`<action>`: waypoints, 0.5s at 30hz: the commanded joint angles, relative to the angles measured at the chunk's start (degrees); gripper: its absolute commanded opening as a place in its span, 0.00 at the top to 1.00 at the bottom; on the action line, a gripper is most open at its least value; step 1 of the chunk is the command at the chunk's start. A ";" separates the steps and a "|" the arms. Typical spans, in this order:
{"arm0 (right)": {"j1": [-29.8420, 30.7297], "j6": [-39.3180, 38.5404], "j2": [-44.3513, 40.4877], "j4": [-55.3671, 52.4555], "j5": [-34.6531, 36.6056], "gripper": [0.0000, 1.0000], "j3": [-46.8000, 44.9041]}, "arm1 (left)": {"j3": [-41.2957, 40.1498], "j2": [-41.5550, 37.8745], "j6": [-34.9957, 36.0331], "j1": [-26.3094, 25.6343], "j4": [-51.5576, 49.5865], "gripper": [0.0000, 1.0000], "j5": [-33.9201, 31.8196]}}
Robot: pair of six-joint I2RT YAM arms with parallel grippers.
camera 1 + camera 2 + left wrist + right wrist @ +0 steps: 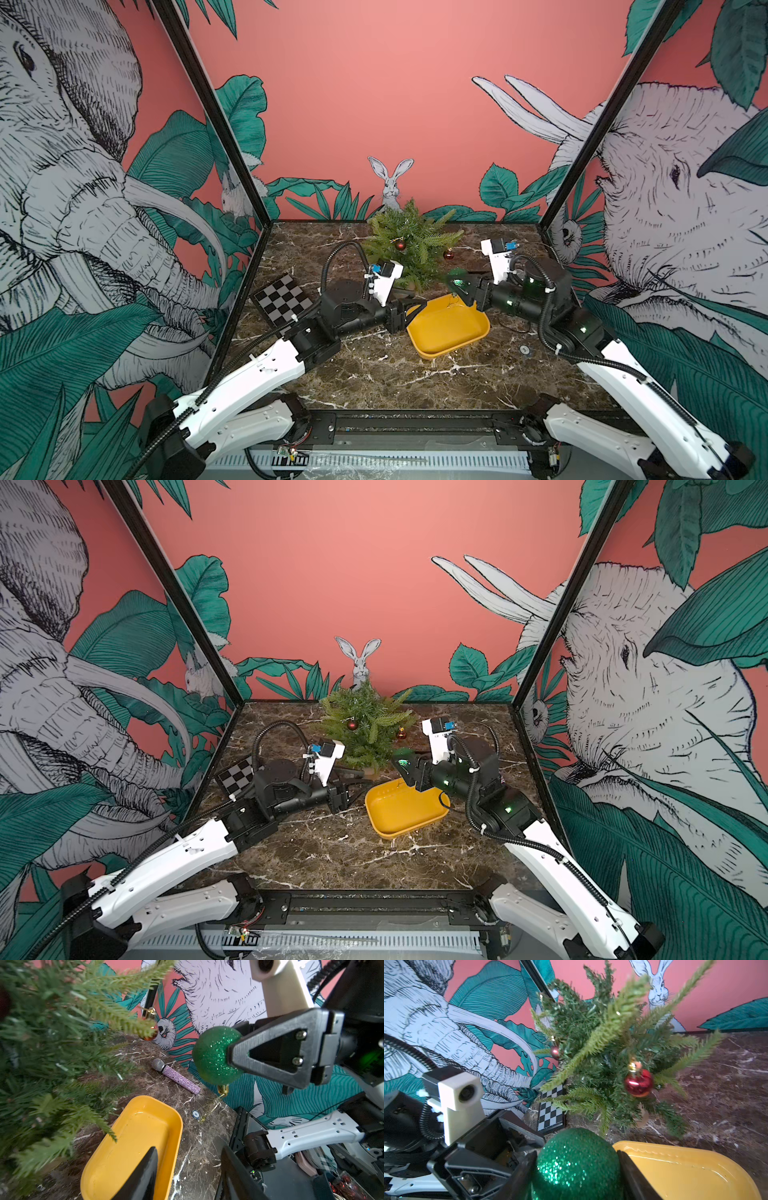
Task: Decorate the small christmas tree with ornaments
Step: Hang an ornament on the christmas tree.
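Around, mural walls (395, 104); below, marbled tabletop (374, 374).

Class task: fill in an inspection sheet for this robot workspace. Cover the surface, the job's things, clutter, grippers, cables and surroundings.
Surface: dark marble-patterned tabletop.
Job's things: small christmas tree stands at the back; two red balls hang on it; green glitter ball is off the tree, held.
Clutter: yellow tray, empty; checkerboard; purple toy microphone; small round token.
Grippers: left gripper open, nothing in it, high above the table; right gripper shut on the green glitter ball.
Cables: black ribbed hoses run along both arms.
Surroundings: pink walls printed with elephants, a rabbit and teal leaves; black frame posts.
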 commanded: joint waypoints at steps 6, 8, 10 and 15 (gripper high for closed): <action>1.65 1.48 1.36 6.90 -3.60 0.55 2.93 | 2.44 1.75 0.85 -1.29 7.23 0.38 1.42; 1.66 1.97 1.80 8.02 -3.99 0.55 3.02 | 2.97 2.48 1.32 -1.46 7.71 0.38 1.99; 1.73 2.28 2.16 8.69 -4.43 0.55 3.19 | 3.35 2.90 1.73 -1.47 7.94 0.38 2.36; 1.74 2.93 2.73 9.60 -5.39 0.55 3.56 | 3.88 3.83 1.92 -1.56 9.37 0.37 3.89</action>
